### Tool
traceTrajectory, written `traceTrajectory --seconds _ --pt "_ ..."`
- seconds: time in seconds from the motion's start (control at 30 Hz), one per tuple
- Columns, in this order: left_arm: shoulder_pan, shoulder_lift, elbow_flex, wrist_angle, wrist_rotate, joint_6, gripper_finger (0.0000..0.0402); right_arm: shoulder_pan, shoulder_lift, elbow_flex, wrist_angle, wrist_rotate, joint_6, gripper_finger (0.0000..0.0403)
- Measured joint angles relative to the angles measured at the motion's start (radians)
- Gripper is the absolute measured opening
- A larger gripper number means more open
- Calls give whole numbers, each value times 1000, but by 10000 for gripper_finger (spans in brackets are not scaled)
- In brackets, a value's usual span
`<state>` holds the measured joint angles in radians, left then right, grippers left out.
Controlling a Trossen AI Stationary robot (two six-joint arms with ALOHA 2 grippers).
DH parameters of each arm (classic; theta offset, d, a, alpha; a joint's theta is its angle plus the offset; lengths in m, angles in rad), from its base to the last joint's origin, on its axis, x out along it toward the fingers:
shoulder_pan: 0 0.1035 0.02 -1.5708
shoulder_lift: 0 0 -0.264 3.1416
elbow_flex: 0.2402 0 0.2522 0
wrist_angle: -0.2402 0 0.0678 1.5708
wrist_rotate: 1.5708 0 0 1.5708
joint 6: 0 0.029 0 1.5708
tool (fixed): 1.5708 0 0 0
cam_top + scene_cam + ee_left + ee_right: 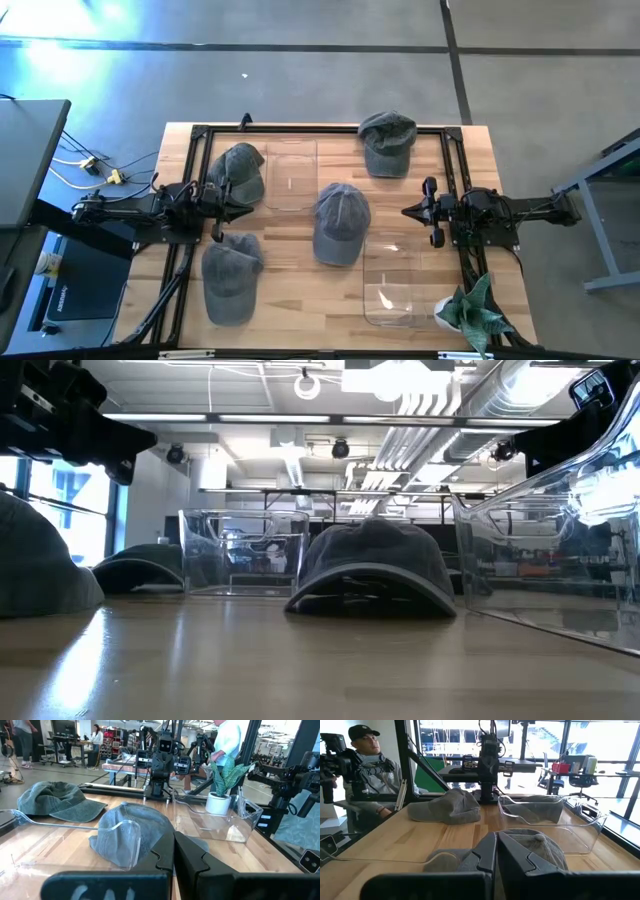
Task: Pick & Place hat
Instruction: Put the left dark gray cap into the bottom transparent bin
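Wooden table [300,300]: four grey hats are laid out, none binned. Middle hat [340,222] sits between two clear bins [290,175], both judged empty. Left gripper [240,197] and right gripper [408,211], clenched on nothing, are either side of it. Picking judged unstarted.

Overhead camera looks straight down, low camera skims the tabletop, and facing wrist cameras share the middle hat [340,222]

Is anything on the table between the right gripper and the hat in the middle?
Nothing visible. In the high view the right gripper sits at the table's right side, fingers together, with bare wood between it and the middle hat. The clear bin lies nearer the front edge, off that line.
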<state>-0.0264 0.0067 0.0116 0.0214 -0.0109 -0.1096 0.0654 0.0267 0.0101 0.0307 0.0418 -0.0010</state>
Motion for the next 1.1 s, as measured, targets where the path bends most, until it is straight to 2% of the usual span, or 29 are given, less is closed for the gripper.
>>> traceTrajectory --seconds 0.1,0.23,0.37,0.47,0.63,0.73,0.87,0.97,1.1 --pt "0 0 0 75 0 -51 1 0 0 0 0 0 0 12" --pt "0 0 0 317 -18 -265 1 0 0 0 0 0 0 12" --pt "0 0 0 577 -206 -457 1 0 0 0 0 0 0 12" --pt "0 0 2 661 -388 -525 1 0 0 0 0 0 0 12" --pt "0 84 45 546 -426 -513 1 0 0 0 0 0 0 12" --pt "0 204 85 539 -434 -551 1 0 0 0 0 0 0 12" --pt "0 391 170 438 -443 -558 1 0 0 0 0 0 0 12" --pt "0 499 281 296 -443 -526 1 0 0 0 0 0 0 12" --pt "1 604 491 -33 -470 -404 1 0 0 0 1 0 0 12"
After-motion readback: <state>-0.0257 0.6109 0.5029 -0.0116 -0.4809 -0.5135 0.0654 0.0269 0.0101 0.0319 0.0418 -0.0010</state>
